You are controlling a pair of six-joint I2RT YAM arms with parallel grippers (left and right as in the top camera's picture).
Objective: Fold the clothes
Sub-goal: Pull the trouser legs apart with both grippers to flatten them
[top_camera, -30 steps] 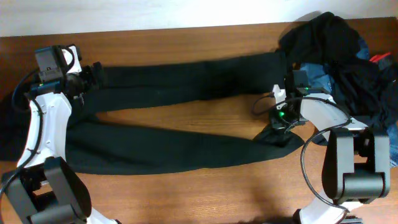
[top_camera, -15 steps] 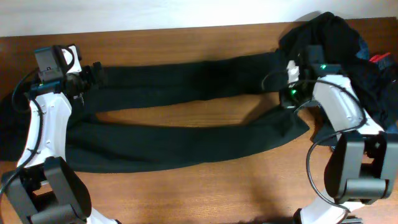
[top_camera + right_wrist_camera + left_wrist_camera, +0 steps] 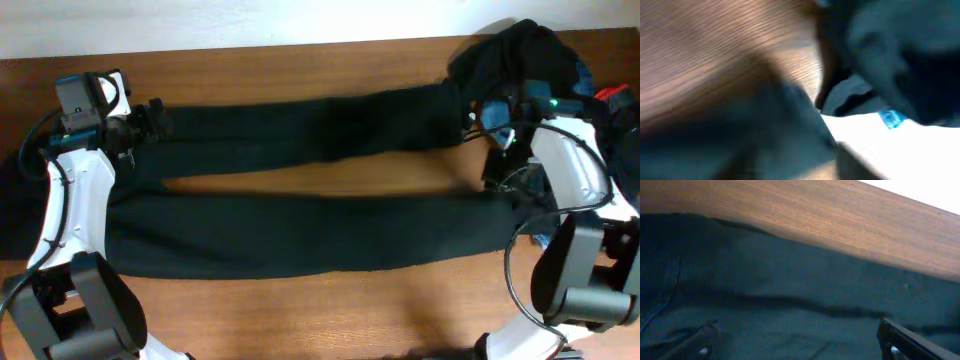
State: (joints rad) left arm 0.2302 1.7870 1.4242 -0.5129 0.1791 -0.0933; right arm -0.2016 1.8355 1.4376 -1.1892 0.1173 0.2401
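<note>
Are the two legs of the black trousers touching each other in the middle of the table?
Apart. The overhead view shows a strip of bare table between the upper leg and the lower leg.

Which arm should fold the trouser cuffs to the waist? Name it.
Right, probably: the right hand sits at the cuff end of the black trousers; the left hand is at the waist.

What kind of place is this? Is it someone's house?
Probably a robot lab: a left arm and a right arm stand at a wooden table, with black trousers spread out and a clothes pile waiting.
</note>
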